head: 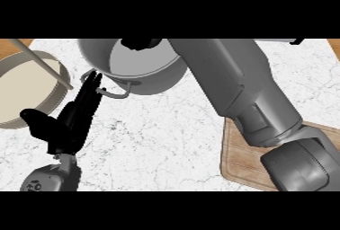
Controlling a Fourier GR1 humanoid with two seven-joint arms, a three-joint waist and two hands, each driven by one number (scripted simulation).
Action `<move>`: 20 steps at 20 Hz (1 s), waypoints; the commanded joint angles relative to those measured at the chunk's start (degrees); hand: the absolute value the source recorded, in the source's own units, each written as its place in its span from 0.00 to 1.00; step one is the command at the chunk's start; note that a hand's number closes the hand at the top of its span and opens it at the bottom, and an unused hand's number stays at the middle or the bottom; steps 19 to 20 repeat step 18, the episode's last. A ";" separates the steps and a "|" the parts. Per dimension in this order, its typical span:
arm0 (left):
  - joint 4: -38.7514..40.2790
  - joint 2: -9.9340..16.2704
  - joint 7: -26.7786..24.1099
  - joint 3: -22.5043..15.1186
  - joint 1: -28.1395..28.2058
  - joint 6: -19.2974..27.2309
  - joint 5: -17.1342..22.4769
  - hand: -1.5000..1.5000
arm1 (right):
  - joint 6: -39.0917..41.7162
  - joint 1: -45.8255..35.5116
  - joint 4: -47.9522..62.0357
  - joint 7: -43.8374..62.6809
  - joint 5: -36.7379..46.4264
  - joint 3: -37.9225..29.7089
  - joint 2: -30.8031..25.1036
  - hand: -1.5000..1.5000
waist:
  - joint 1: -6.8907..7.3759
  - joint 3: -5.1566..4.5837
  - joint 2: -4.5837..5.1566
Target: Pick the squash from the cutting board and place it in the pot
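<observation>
Marble counter (166,134) under everything. R forearm (239,85) runs from lower right up over the pot (136,63); R hand (140,43) is at pot's far rim, mostly hidden, can't tell its fingers. Cutting board (242,166) sits right & below pot. Cream bowl (26,87) w/ wooden stick left of pot. L hand (73,117) just left-below pot handle, fingers straight, released. Squash not visible

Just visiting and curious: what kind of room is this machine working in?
Most likely a kitchen: a metal pot stands on a marbled white counter, with a wooden cutting board at the right and a pale round pan at the left.
</observation>
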 commanded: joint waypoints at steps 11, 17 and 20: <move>2.32 -0.20 0.75 -0.78 -1.52 -0.28 -1.08 0.50 | -0.77 0.75 9.51 -1.46 -17.33 -10.43 0.50 0.00 | 0.93 -0.03 0.31; 0.42 -1.14 1.16 -1.62 0.73 -0.14 -0.65 0.50 | -6.36 -0.89 7.73 -2.45 -22.83 -17.85 -2.86 0.00 | 0.76 -0.01 0.55; 3.03 -0.79 0.88 -0.23 -1.87 -0.14 -0.33 0.50 | -6.53 -2.49 8.48 -0.73 -23.04 -18.28 -3.20 0.00 | 0.52 -0.06 0.84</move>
